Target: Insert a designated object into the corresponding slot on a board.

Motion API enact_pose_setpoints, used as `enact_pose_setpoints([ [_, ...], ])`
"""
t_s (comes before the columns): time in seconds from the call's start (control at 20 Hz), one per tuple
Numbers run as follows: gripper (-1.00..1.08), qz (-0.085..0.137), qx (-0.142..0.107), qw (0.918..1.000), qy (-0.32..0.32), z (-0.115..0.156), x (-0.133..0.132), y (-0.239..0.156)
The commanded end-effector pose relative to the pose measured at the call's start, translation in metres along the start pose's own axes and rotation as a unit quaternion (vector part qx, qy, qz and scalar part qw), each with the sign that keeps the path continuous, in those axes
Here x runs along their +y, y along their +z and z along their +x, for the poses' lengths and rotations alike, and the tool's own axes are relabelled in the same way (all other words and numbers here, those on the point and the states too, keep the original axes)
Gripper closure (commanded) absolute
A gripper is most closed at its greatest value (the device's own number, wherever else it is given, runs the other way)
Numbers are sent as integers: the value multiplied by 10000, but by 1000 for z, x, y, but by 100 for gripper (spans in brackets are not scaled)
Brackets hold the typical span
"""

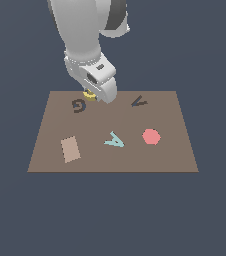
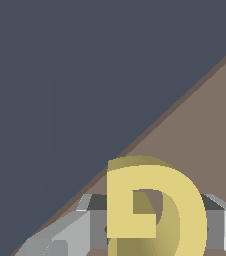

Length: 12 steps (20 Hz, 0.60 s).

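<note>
The yellow G-shaped block (image 1: 89,94) shows just below the arm's hand, at the far edge of the brown board (image 1: 150,160). In the wrist view the yellow block (image 2: 185,200) sits between the grey fingers (image 2: 82,227), so my gripper (image 1: 92,95) is shut on it. The block hangs a little behind and to the exterior view's right of the dark G-shaped slot (image 1: 78,105). Most of the block is hidden by the hand in the exterior view.
On the board lie a teal letter A piece (image 1: 114,140), a pink-red hexagon (image 1: 151,136) and a lighter brown rectangular patch (image 1: 70,149). A dark V-shaped recess (image 1: 139,102) is at the far right. The board's far edge (image 2: 185,97) runs close to the gripper.
</note>
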State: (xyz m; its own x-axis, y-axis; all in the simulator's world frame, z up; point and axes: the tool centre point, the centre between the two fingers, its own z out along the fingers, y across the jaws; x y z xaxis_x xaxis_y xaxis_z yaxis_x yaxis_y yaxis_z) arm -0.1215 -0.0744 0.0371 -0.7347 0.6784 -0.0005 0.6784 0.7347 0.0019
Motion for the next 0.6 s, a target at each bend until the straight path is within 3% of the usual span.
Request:
enact_pose_setpoints([
  [0.0,108,-1,-2,9989,-459,-5,-3,0],
  [0.3,108,-1,-2,9883,-1524,-18,-10,-1],
  [0.55,108,0,-1,9707,-2404,-29,-13,-2],
])
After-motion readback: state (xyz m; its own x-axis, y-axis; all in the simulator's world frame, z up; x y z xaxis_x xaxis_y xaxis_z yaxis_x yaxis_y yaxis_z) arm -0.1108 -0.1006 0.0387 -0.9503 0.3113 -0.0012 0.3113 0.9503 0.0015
